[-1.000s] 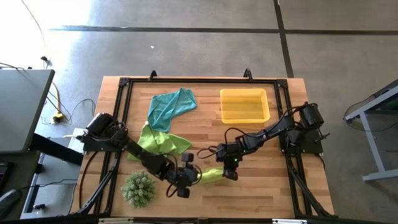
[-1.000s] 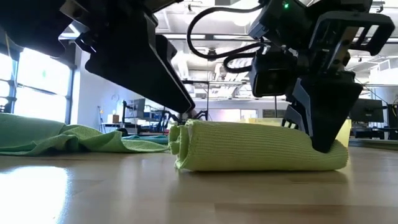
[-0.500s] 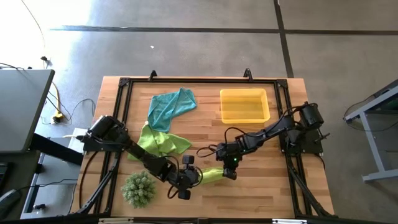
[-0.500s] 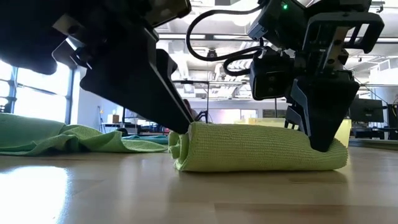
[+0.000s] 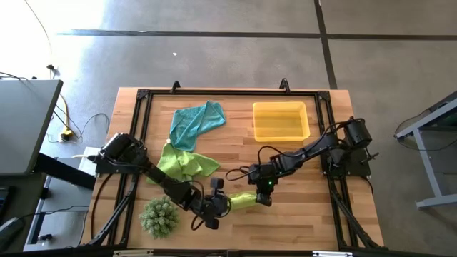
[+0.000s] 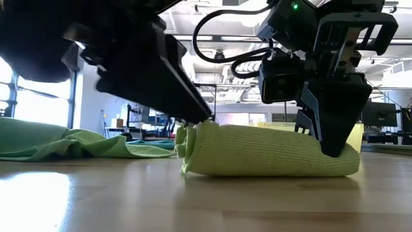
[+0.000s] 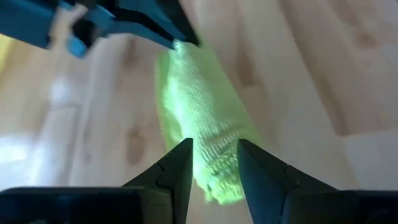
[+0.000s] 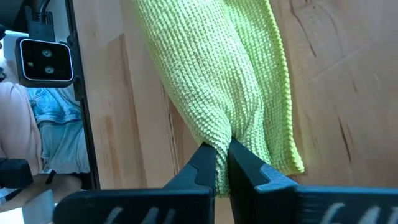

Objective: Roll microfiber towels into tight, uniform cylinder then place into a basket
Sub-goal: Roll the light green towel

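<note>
Now flanked at its 9 o'clock end by the left gripper (image 5: 218, 205), fingers spread astride it, with the right gripper (image 5: 265, 197) pinching the far end: rolled lime towel (image 5: 243, 201) at table's 6 o'clock, basket (image 5: 281, 131) at 1 o'clock, transfer judged near

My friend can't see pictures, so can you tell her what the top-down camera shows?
Two robot arms meet over a rolled green towel near the front of a wooden table, the left hand at one end and the right hand pinching the other. Farther back lie a loose green towel, a blue towel and an empty yellow basket; a spiky green plant sits front left.
</note>
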Available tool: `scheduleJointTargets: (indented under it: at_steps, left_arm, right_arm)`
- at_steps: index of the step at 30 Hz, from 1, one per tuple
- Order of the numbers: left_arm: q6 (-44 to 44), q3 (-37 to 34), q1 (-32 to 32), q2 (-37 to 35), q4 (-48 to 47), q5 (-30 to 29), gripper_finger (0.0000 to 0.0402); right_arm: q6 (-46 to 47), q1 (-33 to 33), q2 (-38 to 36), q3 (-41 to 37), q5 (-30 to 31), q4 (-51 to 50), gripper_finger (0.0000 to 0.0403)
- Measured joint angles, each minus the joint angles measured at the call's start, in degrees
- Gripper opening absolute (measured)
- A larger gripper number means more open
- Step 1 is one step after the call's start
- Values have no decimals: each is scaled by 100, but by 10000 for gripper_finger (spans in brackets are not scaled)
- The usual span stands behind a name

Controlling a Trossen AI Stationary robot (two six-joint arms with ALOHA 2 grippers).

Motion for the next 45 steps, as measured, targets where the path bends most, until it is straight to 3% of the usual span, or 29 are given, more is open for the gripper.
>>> scheduleJointTargets:
  at_steps: [7, 13, 18, 23, 28, 39, 42, 45]
  left_arm:
    - [61, 0, -21, 0, 399, -169, 116]
    - [-139, 0, 13, 2, 566, 815, 116]
    - [-216, 0, 107, 4, 214, 624, 116]
    - [-579, 0, 269, 4, 71, 1104, 116]
    - [-606, 0, 280, 4, 47, 1124, 115]
    - [-1263, 26, 285, 574, 225, 1205, 115]
    - [-1631, 24, 285, 581, 194, 1226, 115]
    - [-1991, 24, 288, 588, 150, 1330, 115]
  right_arm:
    - [-22, 0, -2, 0, 4, 2, 2]
    - [-58, 0, -2, 2, 22, 17, 2]
    - [-140, 0, -2, 2, 22, 68, 2]
    - [-155, 0, -2, 2, 22, 84, 2]
    - [-155, 0, -2, 2, 22, 91, 2]
    - [-157, -2, -2, 2, 26, 107, 3]
    - [-434, 0, -2, 2, 66, 109, 18]
    - [-636, -7, -8, 2, 77, 111, 59]
